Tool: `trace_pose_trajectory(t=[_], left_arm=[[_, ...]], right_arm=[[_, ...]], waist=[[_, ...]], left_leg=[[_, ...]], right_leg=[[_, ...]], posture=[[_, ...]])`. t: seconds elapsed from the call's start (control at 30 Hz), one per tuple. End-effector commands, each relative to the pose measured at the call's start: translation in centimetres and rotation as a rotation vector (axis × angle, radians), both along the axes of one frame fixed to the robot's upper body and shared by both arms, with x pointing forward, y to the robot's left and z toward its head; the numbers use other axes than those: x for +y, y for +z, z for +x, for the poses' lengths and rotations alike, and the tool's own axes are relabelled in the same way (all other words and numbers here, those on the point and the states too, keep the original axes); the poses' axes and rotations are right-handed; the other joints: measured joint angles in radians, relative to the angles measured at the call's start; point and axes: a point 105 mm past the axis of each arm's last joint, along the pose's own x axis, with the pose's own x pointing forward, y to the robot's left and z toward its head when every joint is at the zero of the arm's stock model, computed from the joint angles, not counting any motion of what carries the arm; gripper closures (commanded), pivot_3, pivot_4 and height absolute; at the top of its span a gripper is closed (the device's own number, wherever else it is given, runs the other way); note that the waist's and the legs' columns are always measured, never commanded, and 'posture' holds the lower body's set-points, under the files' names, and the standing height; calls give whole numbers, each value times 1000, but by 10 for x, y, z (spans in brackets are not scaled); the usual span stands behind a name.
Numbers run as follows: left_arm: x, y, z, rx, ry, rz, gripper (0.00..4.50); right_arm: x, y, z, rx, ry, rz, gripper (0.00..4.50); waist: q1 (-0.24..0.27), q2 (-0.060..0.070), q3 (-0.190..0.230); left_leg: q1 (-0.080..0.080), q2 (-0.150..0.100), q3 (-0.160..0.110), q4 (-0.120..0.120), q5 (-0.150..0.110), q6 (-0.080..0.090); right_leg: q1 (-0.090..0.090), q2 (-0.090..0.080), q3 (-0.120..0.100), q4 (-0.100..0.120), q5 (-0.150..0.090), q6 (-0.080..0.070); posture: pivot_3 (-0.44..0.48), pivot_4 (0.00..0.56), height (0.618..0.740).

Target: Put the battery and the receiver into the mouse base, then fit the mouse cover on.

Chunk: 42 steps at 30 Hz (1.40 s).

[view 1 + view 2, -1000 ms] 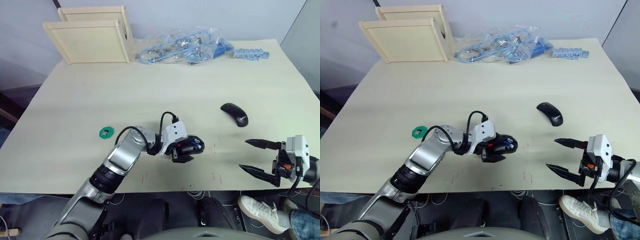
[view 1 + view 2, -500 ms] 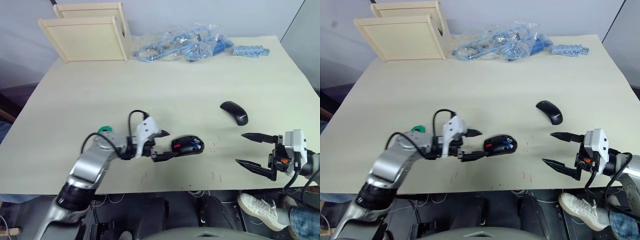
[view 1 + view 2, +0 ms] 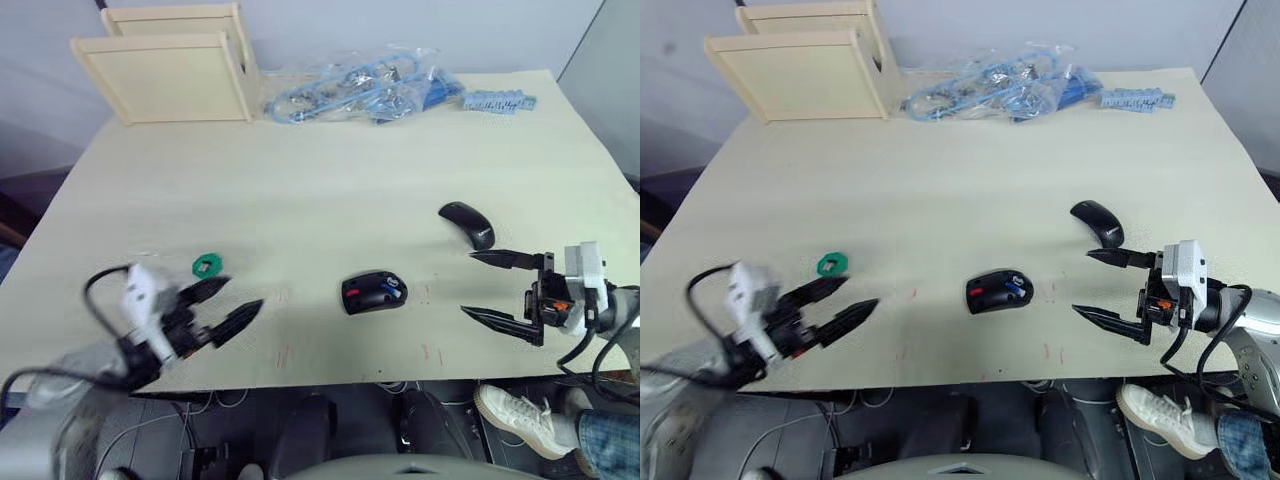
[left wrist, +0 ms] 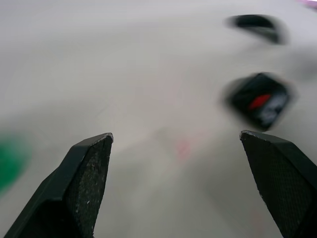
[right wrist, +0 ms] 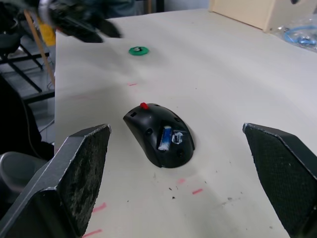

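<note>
The left claw [image 3: 222,306] hangs released and empty near the front edge of the tabletop [image 3: 330,170], its two fingers spread wide. Just beyond its tips lies a green toothed disc [image 3: 206,265], which is no part of the job.

Well to the right of that claw, and to the left of the right claw, the mouse base [image 3: 374,293] rests on the tabletop with its inside facing up. In the right wrist view the battery [image 5: 165,137] already lies in its slot, and a small silver-and-dark piece beside it looks like the receiver [image 5: 178,139], though it is too small to be sure.

The right claw [image 3: 488,288] is likewise released and empty, fingers wide apart and pointing toward the mouse base. Just beyond it lies the mouse cover [image 3: 468,224], apart from both claws and from the mouse base.

By my reading, only the cover remains to be fitted. The cover is smooth and curved, so a pinch off its middle could let it squirt out or skid across the tabletop. Nothing holds the mouse base, so pressing the cover on crooked could push the mouse base away or jolt the battery loose.
</note>
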Motion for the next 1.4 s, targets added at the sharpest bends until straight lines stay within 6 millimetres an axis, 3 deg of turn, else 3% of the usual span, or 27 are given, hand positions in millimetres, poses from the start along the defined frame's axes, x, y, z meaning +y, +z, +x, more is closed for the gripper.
trace_pose_trajectory(t=[0.03, 0.17, 0.37, 0.5, 0.87, 1.1, 1.4], left_arm=[[28, 13, -1, -54, 137, -1, 126], [57, 17, 6, -53, 232, -6, 126], [74, 22, 17, -58, 278, 35, 126], [61, 31, 31, -92, 259, 51, 1833], [46, 29, 54, -92, 227, 75, 1833], [48, 24, 56, -74, 220, 106, 1833], [53, 17, 59, -61, 244, 150, 1833]], right_arm=[[3, 5, -1, -27, 7, 26, 0], [9, 3, 0, -27, 11, 48, 0], [13, 2, -1, -35, 19, 53, 0], [17, 0, -4, -33, 28, 79, 0], [23, 5, -15, -75, 30, 123, 0], [24, 4, -21, -103, -30, 150, 0], [31, 5, -32, -104, 21, 151, 0]], waist=[[13, 0, 0], [16, 0, 0], [7, -1, 1], [6, -1, 1], [-2, -1, 1], [-3, -1, 1], [-2, -1, 1]], left_leg=[[0, -1, 0, 0, 0, 0], [0, -1, 1, 0, 0, 0], [0, -2, 0, 0, 0, 0], [0, -1, -1, 0, 0, 0], [0, -1, -1, 0, 0, 0], [0, -1, 0, 0, 0, 0], [0, -1, 0, 0, 0, 0]], right_leg=[[1, 0, -2, 0, 0, 0], [1, 0, -2, 0, -1, -1], [0, 0, -1, -1, 0, 0], [0, 0, -1, 0, 0, 0], [0, 0, 0, 1, 0, 0], [0, 0, 0, 0, 0, 0], [0, 0, 0, 0, 0, 0]], posture=[[0, 150, 740], [0, 150, 740], [0, 150, 740], [0, 150, 740], [0, 150, 740], [0, 150, 740], [0, 150, 740]])
